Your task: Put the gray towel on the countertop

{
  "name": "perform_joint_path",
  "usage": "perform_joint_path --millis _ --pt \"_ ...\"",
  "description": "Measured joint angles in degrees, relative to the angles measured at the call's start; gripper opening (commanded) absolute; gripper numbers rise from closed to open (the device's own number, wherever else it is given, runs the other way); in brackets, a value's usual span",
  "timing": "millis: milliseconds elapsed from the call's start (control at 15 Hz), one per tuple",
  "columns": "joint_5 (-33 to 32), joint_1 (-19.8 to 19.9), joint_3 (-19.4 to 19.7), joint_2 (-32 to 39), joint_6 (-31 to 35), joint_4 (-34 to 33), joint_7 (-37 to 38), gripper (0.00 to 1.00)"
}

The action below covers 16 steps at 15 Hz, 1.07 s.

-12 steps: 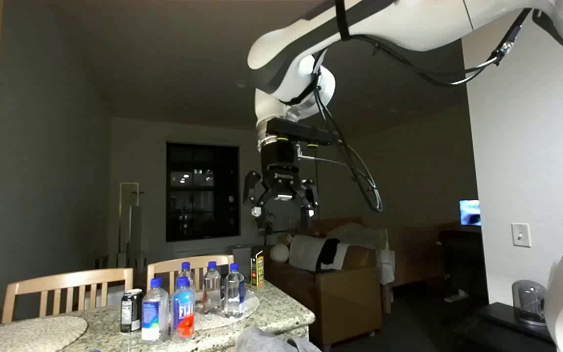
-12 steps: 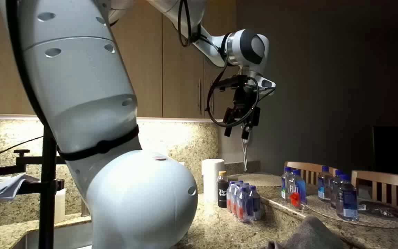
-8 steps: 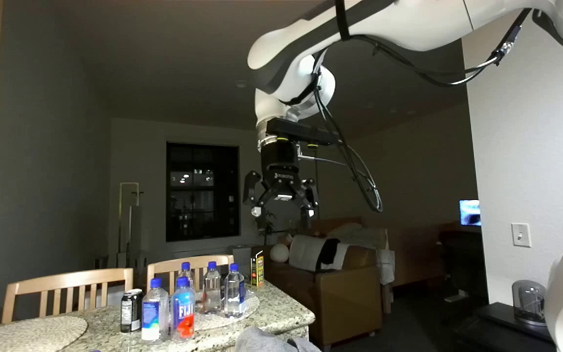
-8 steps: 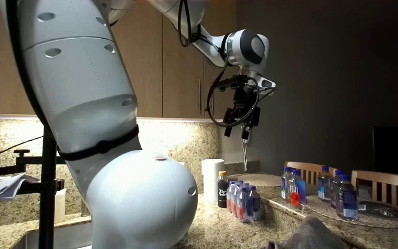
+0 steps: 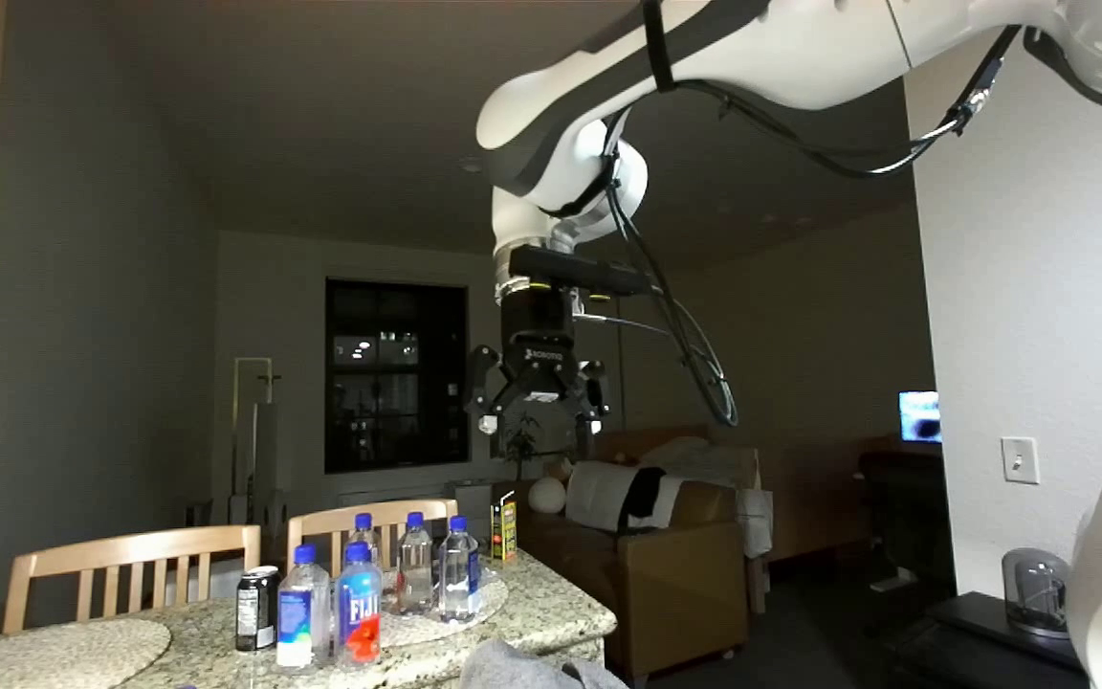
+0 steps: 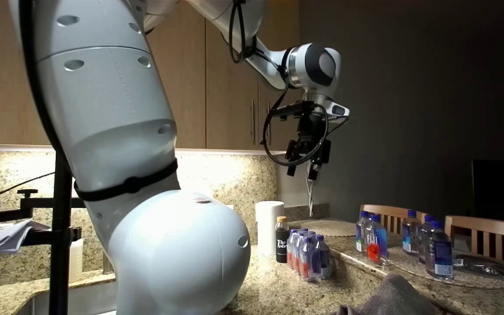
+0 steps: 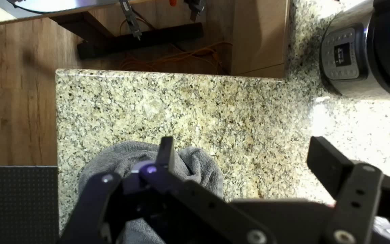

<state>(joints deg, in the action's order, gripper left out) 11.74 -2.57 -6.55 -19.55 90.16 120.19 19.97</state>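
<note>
Jaws spread, empty | gray towel [image 7: 207,171] bunched on tabletop [image 7: 195,105] | likely pickup: centre over fold, descend, pinch deep

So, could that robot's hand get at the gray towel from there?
Probably yes: the hand is open, higher up, and nothing lies on the visible part of the gray towel. It would likely need to move down and sideways.

Showing plain gray on the towel [image 6: 393,298] | speckling pale beige with black and brown over the countertop [image 7: 256,132] | showing solid black on the gripper [image 5: 541,435] | showing white with dark-gray panels along the arm [image 5: 800,57] | carrying deep blue on the bottle caps [image 5: 415,520] | showing red flower below white lettering on FIJI bottle [image 5: 358,610] | weaving beige through left placemat [image 5: 58,653]
</note>
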Motion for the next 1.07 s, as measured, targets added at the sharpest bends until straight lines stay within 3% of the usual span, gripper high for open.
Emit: perform_joint_path --millis 533,1067 --pt "0.06 -2.32 -4.69 15.20 14.26 -2.86 12.57 1.00" --pt "-0.90 -5.04 -2.96 29.57 21.70 -9.34 22.58 1.00"
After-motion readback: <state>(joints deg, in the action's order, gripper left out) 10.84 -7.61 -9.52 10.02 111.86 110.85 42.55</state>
